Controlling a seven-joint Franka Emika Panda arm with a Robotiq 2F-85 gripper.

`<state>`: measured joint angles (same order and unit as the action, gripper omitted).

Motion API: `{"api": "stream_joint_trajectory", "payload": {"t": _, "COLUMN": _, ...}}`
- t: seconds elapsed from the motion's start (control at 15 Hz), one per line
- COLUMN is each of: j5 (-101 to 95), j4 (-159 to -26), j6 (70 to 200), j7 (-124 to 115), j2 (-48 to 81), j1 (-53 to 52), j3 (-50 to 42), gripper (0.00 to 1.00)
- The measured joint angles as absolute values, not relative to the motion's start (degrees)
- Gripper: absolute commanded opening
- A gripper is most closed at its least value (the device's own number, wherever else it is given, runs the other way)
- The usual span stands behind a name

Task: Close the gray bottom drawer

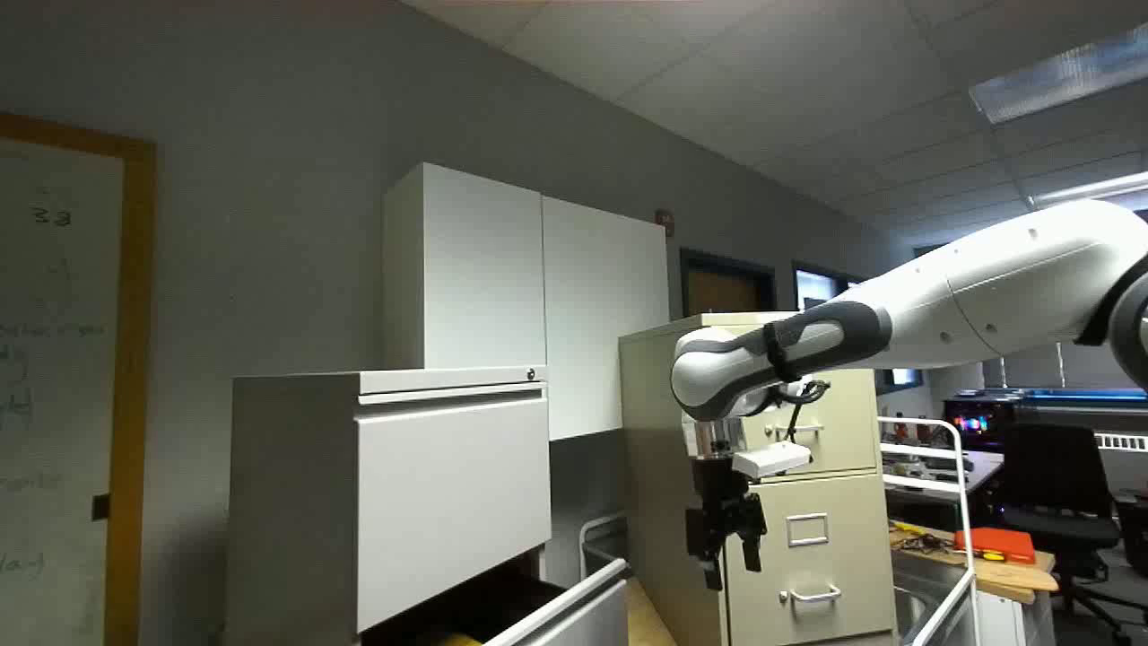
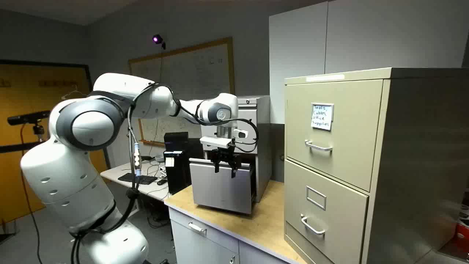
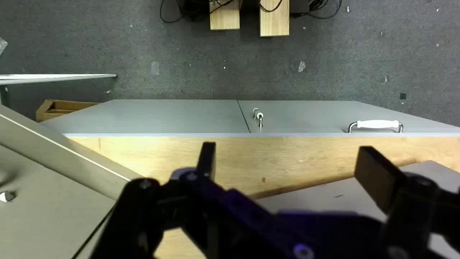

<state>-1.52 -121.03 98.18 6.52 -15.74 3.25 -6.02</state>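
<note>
Bottom drawer (image 2: pixel 221 190) pulled out of gray cabinet (image 1: pixel 291 502), just above countertop (image 2: pixel 270 200); gripper (image 2: pixel 225 172) spread, empty, pointing down before it, seemingly apart; likely placed there for inward push, which needs no grasp.

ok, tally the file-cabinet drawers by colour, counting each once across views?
Gray: 2 (gray bottom drawer, open; gray upper drawer)
Beige: 2 (beige upper drawer; beige lower drawer)
Total: 4
</note>
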Motion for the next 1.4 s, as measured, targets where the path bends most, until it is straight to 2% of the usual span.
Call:
{"api": "stream_joint_trajectory", "payload": {"t": 1.07, "j5": -0.64, "j4": -121.28, "j6": 100.61, "j7": 5.92, "j2": -15.43, "j1": 3.27, "j3": -6.02, "gripper": 1.0}}
{"api": "stream_joint_trajectory", "payload": {"t": 1.13, "j5": -0.07, "j4": -121.57, "j6": 102.06, "j7": 5.51, "j2": -15.37, "j1": 3.27, "j3": -6.01, "gripper": 0.75}}
{"api": "stream_joint_trajectory", "payload": {"t": 1.27, "j5": 1.21, "j4": -122.48, "j6": 105.11, "j7": 4.43, "j2": -15.14, "j1": 3.27, "j3": -5.93, "gripper": 0.67}}
{"api": "stream_joint_trajectory", "payload": {"t": 1.4, "j5": 2.98, "j4": -123.44, "j6": 108.01, "j7": 3.39, "j2": -14.39, "j1": 3.25, "j3": -5.81, "gripper": 0.49}}
